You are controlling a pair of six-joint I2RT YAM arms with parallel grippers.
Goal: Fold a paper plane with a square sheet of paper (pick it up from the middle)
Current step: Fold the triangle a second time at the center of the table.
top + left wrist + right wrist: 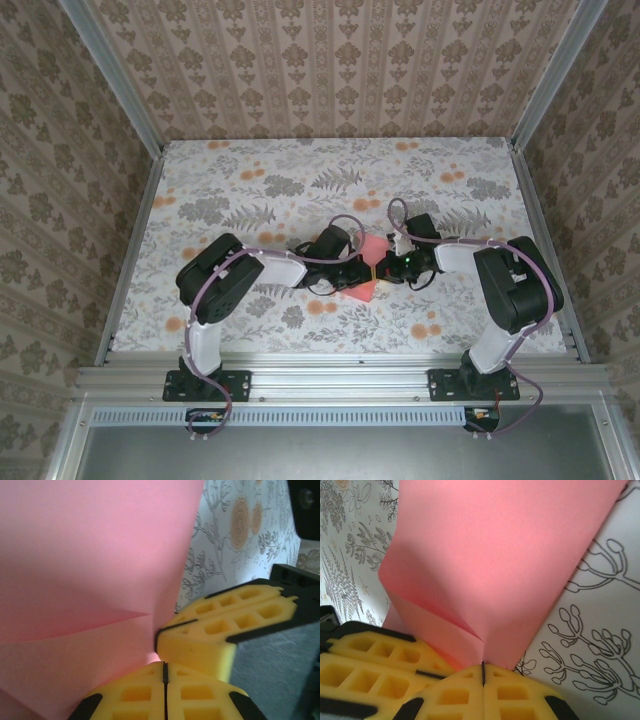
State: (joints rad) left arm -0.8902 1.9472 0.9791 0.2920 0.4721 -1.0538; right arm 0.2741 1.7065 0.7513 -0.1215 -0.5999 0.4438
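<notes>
The salmon-pink square sheet of paper (pixel 371 262) is lifted at its middle between both arms, bent upward with a crease running from the pinch point. In the left wrist view the sheet (pixel 90 570) rises ahead of my left gripper (pixel 164 665), whose yellow fingers are pressed together on its fold. My right gripper (pixel 483 666) is likewise shut on the sheet (pixel 505 555) at the crease. The two grippers meet tip to tip: the right fingers (pixel 220 627) touch the left ones, and the left fingers (pixel 380 667) lie beside the right ones. From above, the left gripper (pixel 362 273) and right gripper (pixel 379 270) meet at the paper.
The table (pixel 250 190) is covered with a grey leaf and orange flower print cloth. Patterned walls and aluminium rails (pixel 125 250) enclose it on three sides. Both arms bend inward toward the table's middle, their cables looping above.
</notes>
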